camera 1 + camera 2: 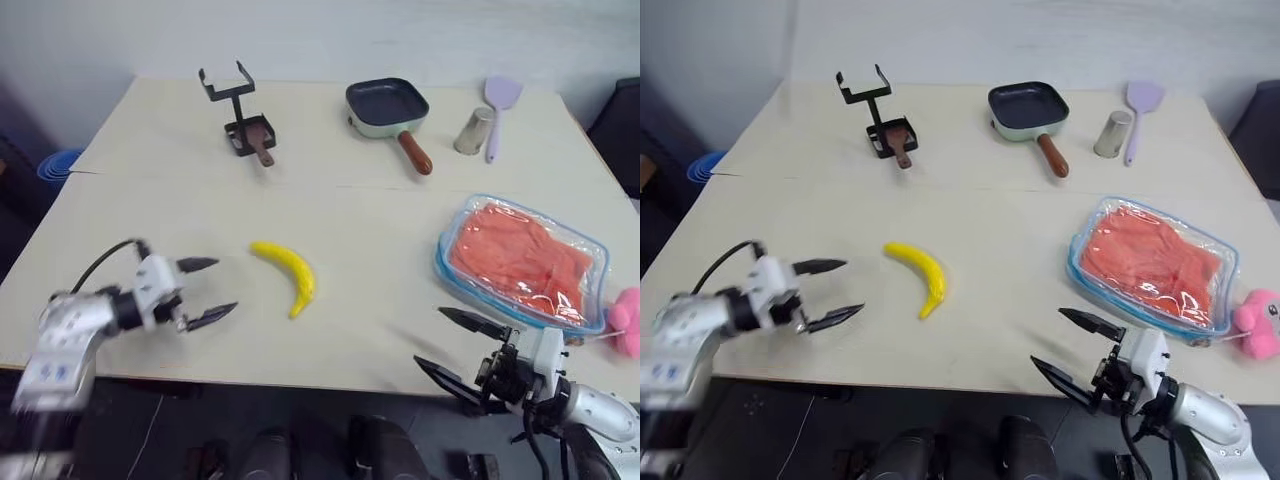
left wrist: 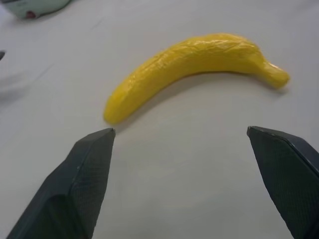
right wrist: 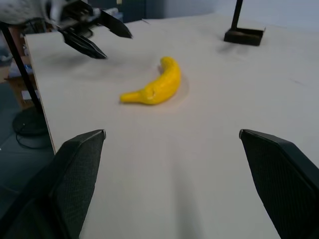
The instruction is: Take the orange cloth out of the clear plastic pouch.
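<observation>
Orange cloth (image 1: 520,262) sits inside the clear pouch (image 1: 455,272) near the tabletop's right edge. I see my left gripper (image 1: 207,291) spread wide beside a yellow banana (image 1: 288,275). My right gripper (image 1: 458,347) gapes empty at the front edge.

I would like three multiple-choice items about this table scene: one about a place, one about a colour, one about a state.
1. Where does the banana lie?
A. inside the frying pan
B. on the table between the two grippers
C. on top of the pouch

2. What colour is the spatula beside the metal cup?
A. green
B. black
C. lilac

3. Where is the orange cloth now?
A. inside the clear plastic pouch
B. spread flat on the table
C. held in the right gripper

Answers: 1 B, it rests on the bare table between the left gripper and right gripper; 2 C, its blade is pale purple; 3 A, the plastic covers it.
</observation>
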